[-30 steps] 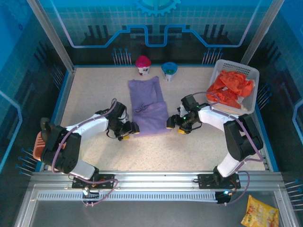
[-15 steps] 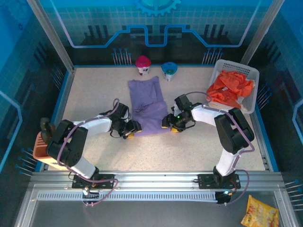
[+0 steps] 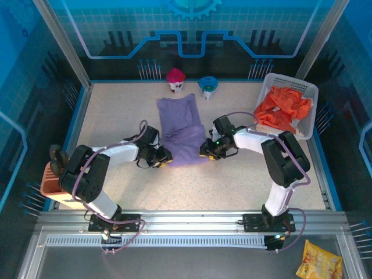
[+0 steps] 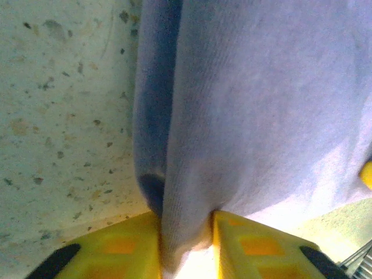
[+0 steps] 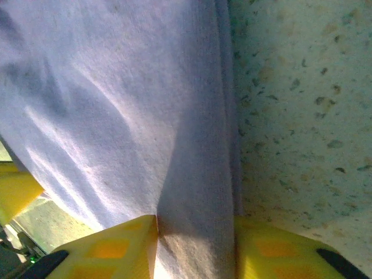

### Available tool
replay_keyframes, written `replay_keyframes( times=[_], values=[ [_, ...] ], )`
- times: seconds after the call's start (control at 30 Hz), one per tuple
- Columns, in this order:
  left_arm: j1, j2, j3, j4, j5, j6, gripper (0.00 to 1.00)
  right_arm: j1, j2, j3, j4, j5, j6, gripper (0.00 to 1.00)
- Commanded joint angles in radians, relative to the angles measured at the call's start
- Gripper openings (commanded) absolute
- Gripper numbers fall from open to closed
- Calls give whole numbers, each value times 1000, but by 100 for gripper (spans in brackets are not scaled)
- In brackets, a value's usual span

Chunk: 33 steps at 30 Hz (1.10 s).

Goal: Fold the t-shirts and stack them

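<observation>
In the left wrist view the lavender t-shirt (image 4: pixel 261 104) runs off the top and right edges, and the left gripper (image 4: pixel 186 247) is cut by the bottom edge. The right gripper (image 5: pixel 196 247) is cropped likewise. From above, the orange-red t-shirts (image 3: pixel 283 104) heap in the basket (image 3: pixel 293 81), too tangled to count

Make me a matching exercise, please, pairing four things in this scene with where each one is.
1. lavender t-shirt
2. orange-red t-shirts
3. yellow snack bag
4. pink cup

A. in the white basket
B. near right corner, outside the table
C. back edge, beside the blue cup
D. mid-table, pinched by left gripper and right gripper

Pairs: 1-D; 2-A; 3-B; 4-C.
</observation>
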Motion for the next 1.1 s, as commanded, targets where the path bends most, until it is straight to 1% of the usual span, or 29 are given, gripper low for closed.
replay_keyframes(
  times=[0.0,0.07,0.2,0.3,0.47,0.63,0.73,0.8,0.9,0.97,1.07],
  values=[
    [-5,-2,-5,31,-9,-8,17,17,-10,-29,2,-2,2,27],
    [-7,-4,-10,33,-5,-13,10,19,-13,-37,5,-3,5,22],
    [-10,-32,-24,7,-6,-10,0,27,-39,-61,11,5,13,6],
    [-16,-84,-38,-29,-31,-4,0,28,-66,-67,-6,8,12,1],
    [-30,-164,-73,-80,-38,-10,0,33,-119,-82,-53,21,4,0],
    [-89,-286,-150,-125,-56,-65,0,74,-196,-179,-72,34,25,0],
    [-134,-384,-225,-134,-58,-136,0,119,-256,-246,-81,38,65,0],
    [-172,-477,-269,-161,-63,-189,0,163,-315,-280,-107,57,93,0],
    [-226,-631,-288,-259,-110,-252,0,219,-412,-306,-163,103,134,0],
    [-247,-712,-286,-324,-126,-285,0,240,-461,-317,-187,105,163,0],
    [-270,-787,-282,-370,-121,-328,0,262,-525,-304,-242,126,196,0]
  ],
)
